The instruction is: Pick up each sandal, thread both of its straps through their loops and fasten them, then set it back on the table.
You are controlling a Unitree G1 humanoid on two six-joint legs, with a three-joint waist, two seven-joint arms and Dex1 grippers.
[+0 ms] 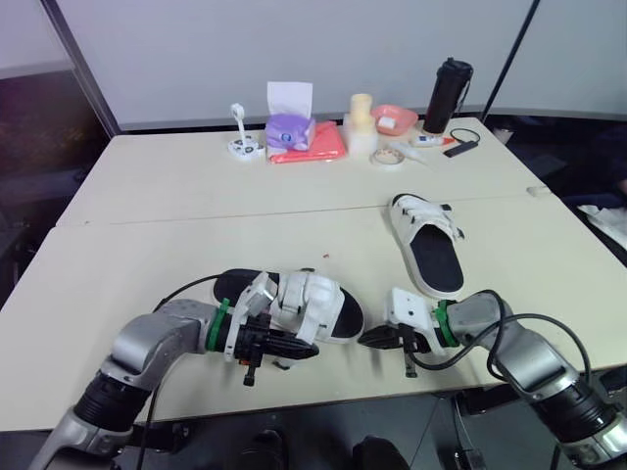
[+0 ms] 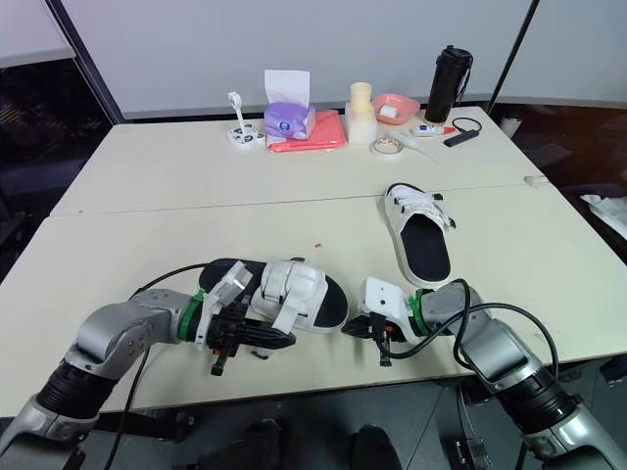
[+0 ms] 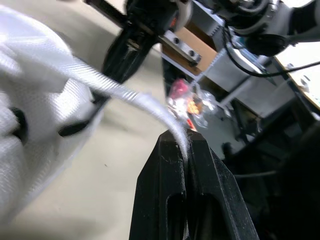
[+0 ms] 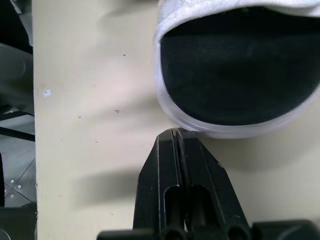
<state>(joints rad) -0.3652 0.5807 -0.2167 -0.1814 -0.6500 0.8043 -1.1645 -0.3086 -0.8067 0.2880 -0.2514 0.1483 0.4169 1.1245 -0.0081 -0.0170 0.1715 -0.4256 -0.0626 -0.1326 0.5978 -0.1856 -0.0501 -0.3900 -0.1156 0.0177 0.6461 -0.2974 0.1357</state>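
Note:
A white sandal with a black footbed [image 1: 304, 302] lies near the table's front edge, between my two arms. My left gripper [image 1: 299, 349] is at its near side, shut on the end of one white strap [image 3: 150, 105], which runs taut from the sandal to the fingertips [image 3: 182, 145]. My right gripper [image 1: 370, 339] is shut with nothing in it, its tips just off the sandal's toe end [image 4: 235, 120]. A second white sandal [image 1: 428, 241] lies further back on the right, its straps at the far end.
Along the table's far edge stand a black bottle [image 1: 447, 95], a pink bowl [image 1: 394, 118], a tissue box on a red cloth [image 1: 291, 128], a tape roll [image 1: 387, 159] and small items. Cables trail from both wrists. The table's front edge [image 1: 323, 397] is close below the grippers.

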